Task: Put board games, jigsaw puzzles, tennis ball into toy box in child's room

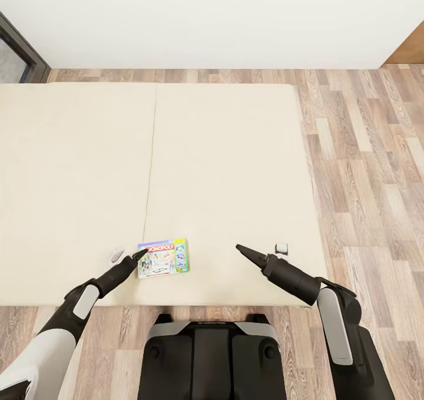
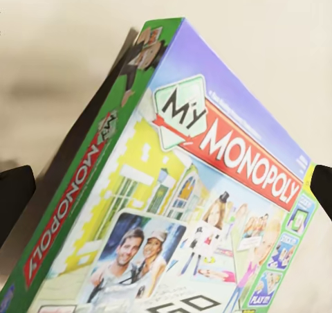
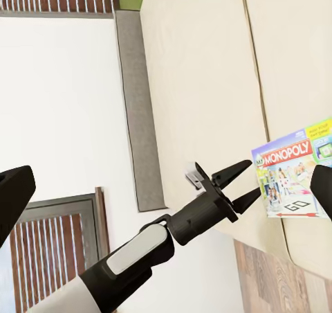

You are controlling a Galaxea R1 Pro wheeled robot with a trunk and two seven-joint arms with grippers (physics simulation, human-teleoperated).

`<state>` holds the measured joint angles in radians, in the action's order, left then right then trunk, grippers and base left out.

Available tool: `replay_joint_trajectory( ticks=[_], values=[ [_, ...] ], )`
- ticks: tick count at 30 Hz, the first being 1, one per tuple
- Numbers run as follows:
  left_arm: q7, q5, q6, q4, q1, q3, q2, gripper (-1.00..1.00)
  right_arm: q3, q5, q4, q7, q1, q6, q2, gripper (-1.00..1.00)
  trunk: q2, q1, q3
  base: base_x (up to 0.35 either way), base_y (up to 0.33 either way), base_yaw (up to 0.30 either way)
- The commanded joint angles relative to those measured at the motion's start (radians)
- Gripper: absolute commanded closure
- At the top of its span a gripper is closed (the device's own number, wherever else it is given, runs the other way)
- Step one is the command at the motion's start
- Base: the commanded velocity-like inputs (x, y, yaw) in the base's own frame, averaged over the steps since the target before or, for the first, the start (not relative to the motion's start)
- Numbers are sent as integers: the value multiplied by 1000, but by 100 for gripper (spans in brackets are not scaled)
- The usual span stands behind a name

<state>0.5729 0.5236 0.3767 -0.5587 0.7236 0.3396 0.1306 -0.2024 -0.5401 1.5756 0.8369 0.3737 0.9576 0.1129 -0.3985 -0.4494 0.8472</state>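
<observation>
A board game [image 1: 164, 258] with a blue, red and green "My Monopoly" cover lies flat on the cream bed [image 1: 224, 170], close to the bed's front edge. My left gripper [image 1: 141, 253] is at the box's far-left corner. Its fingers [image 3: 235, 167] are spread open in the right wrist view. The box cover [image 2: 207, 188] spans the space between the two dark fingertips [image 2: 14, 195] in the left wrist view. My right gripper [image 1: 238, 248] hovers over the bed to the right of the box [image 3: 290, 178], open and holding nothing.
Wood-plank floor [image 1: 371, 170] runs along the bed's right side and behind it, up to a white wall [image 1: 212, 17]. A dark door frame [image 1: 17, 52] stands at the far left. My base [image 1: 212, 353] is against the bed's front edge.
</observation>
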Motion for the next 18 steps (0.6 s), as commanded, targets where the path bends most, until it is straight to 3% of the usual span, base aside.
replay_joint_trajectory(
  ticks=[1, 10, 18],
  values=[
    [2, 7, 9, 0, 0, 3, 0, -100, -3, 3, 0, 5, 1, 4, 1, -100, -1, -1, 1, 0, 0, 0],
    [2, 7, 8, 0, 0, 5, -1, -100, -4, 3, 0, 5, 1, 4, 1, -100, -1, -1, 1, 0, 0, -3],
    [4, 8, 8, 0, 0, 6, -1, -100, -5, 3, 0, 5, 1, 5, 0, -100, -1, -1, -5, 0, 0, -103]
  ],
)
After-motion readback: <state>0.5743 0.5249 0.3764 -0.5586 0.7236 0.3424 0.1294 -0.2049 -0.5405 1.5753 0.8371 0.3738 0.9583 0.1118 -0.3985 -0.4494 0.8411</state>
